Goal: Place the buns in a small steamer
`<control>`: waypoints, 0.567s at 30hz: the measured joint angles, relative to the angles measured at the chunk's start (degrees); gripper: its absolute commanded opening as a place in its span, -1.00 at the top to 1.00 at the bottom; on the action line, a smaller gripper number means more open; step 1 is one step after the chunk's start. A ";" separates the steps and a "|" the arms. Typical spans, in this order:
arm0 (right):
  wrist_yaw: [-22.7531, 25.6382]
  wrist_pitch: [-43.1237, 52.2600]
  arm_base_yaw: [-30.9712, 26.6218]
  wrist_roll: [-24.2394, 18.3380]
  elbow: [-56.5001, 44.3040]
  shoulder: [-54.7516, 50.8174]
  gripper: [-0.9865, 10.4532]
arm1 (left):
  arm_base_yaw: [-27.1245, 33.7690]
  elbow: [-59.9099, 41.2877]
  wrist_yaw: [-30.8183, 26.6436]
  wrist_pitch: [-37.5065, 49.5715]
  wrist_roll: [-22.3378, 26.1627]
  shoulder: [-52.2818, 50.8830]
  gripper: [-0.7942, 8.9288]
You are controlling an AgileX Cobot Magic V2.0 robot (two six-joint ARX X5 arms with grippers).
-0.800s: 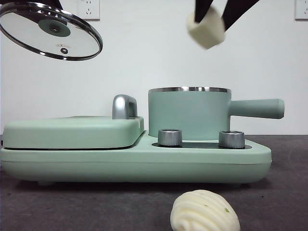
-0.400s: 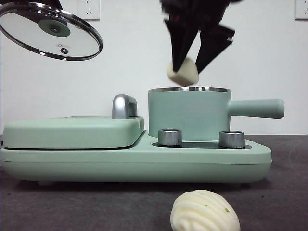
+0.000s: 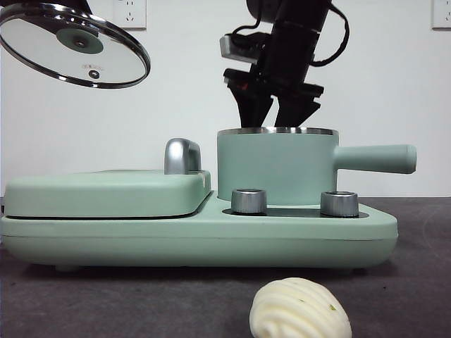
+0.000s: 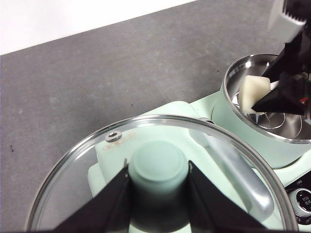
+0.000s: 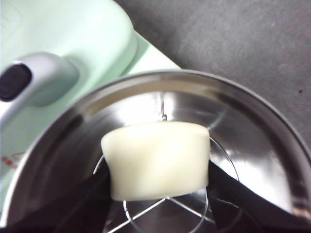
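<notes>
The right pincer (image 3: 275, 125) grips the smooth bun (image 5: 156, 160) inside the small steamer (image 3: 276, 169). The left pincer (image 4: 158, 182) holds the lid (image 3: 74, 44) aloft, left. The ridged bun (image 3: 299, 308) lies on the near surface (image 3: 141, 303).

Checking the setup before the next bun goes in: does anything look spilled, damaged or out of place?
Nothing stands out. The right hand holds the smooth cream-white bun inside the mint-green steel-rimmed pot, the left hand holds the glass lid aloft, and the ridged shell-shaped bun lies intact on the table.
</notes>
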 measured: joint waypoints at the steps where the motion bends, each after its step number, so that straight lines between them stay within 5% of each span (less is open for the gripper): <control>1: 0.13 0.00 0.00 -0.09 0.00 0.59 0.35 | 0.00 0.00 0.02 0.09 0.00 0.00 0.81; 10: 1.42 0.48 -0.04 -1.16 0.00 1.66 0.08 | 0.00 0.00 0.02 0.87 0.00 0.00 0.81; 17: 1.38 -2.99 0.02 -0.90 3.04 -4.09 0.08 | 0.00 0.00 0.00 0.85 -0.02 0.00 0.80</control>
